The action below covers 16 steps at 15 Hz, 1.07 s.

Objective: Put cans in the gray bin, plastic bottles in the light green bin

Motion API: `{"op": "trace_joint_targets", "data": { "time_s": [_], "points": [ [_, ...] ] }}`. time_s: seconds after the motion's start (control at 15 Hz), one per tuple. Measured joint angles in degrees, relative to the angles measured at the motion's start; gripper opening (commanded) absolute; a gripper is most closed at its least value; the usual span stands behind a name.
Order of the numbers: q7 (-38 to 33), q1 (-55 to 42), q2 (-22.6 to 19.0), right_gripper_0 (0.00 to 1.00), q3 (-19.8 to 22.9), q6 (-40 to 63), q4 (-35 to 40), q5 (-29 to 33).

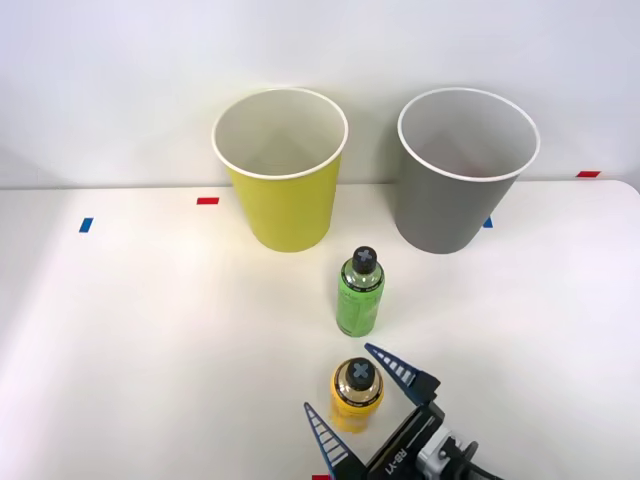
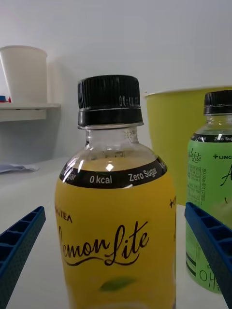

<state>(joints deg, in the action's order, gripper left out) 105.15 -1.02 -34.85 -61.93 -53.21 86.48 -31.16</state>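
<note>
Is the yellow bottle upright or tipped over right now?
Upright. The yellow bottle stands on the table with its black cap up, between the open fingers of the right hand; no contact visible.

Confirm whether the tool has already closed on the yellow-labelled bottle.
No: the right tool is open, its blue fingers standing apart on either side of the upright yellow-labelled bottle without touching it.

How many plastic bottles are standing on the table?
2. The yellow-labelled bottle stands nearest the robot, between the open fingers of the right gripper. The green bottle stands behind it, in front of the two bins.
</note>
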Motion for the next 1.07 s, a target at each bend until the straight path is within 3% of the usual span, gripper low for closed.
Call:
{"op": "trace_joint_targets", "data": {
  "time_s": [0.2,0.27,0.4,1.07],
  "points": [
    [0.6,0.5,1.0,0.97,0.0,0.0,-0.2,-0.6],
    [0.9,0.6,1.0,0.76,0.0,0.0,-0.2,-0.7],
    [1.7,0.7,1.0,0.0,0.0,0.0,-0.2,-0.7],
    [1.3,0.2,0.8,0.0,0.8,-0.5,1.9,-2.4]
  ]
}}
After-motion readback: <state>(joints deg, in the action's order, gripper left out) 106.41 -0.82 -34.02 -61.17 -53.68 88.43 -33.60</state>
